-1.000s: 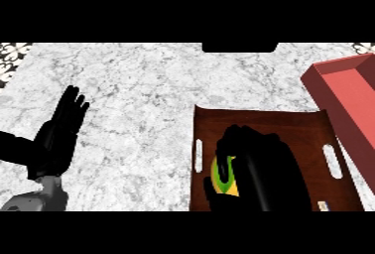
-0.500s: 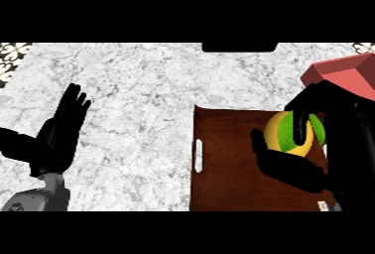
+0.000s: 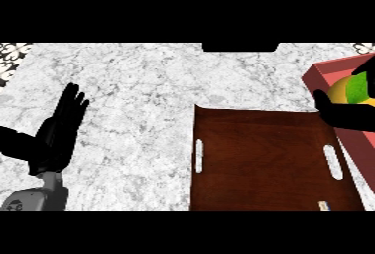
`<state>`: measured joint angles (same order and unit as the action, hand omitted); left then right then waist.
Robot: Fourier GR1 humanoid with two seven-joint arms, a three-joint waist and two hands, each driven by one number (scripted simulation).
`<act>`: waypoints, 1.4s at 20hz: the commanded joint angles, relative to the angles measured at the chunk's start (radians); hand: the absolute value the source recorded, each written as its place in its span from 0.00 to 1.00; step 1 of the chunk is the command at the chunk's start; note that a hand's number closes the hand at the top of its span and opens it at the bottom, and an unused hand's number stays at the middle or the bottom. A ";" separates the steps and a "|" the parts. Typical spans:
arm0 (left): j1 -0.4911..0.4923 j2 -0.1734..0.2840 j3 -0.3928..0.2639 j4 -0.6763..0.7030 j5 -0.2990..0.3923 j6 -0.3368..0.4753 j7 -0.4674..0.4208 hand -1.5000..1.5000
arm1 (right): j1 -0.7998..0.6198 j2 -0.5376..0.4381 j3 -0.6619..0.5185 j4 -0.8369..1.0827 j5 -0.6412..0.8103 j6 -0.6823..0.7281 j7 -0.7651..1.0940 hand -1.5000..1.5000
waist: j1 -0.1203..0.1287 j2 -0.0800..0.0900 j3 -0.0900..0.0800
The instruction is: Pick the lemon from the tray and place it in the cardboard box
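The lemon (image 3: 350, 91), yellow with a green patch, is at the right edge, held by my right hand (image 3: 344, 115), whose fingers and thumb curl round it. It hangs over the near wall of the reddish box (image 3: 322, 73) at the far right. The dark brown tray (image 3: 264, 163) lies below it on the counter with only a small pale object on it. My left hand (image 3: 57, 134) rests open at the left, fingers up.
White slots (image 3: 199, 154) mark the tray's handles on both sides. The marble counter (image 3: 139, 89) stretches left and behind the tray. A dark object (image 3: 239, 47) sits at the far edge.
My right hand has carried the lemon up off the tray and rightward to the box's near wall. The left hand has stayed where it was.
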<state>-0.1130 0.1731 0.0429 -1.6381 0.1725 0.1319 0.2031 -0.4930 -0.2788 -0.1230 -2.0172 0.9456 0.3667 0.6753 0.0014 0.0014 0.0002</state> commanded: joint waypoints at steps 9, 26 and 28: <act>0.020 -0.014 -0.007 -0.047 -0.008 -0.009 0.009 0.50 | 0.043 -0.208 -0.177 0.535 0.057 -0.303 -0.406 1.00 | 0.014 0.003 0.001; -0.005 -0.010 0.018 0.009 -0.009 -0.031 -0.018 0.50 | -0.060 -0.298 -0.227 1.053 0.023 -0.377 -0.656 0.00 | 0.008 0.005 0.001; 0.032 -0.038 -0.013 -0.024 -0.026 -0.013 -0.015 0.50 | -0.099 -0.306 -0.271 1.043 -0.015 -0.456 -0.716 0.00 | 0.017 0.004 0.002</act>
<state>-0.1191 0.1520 0.0406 -1.6659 0.1506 0.1269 0.2264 -0.5656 -0.5869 -0.3306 -0.9886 0.9855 0.0459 0.0618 0.0157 0.0060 0.0019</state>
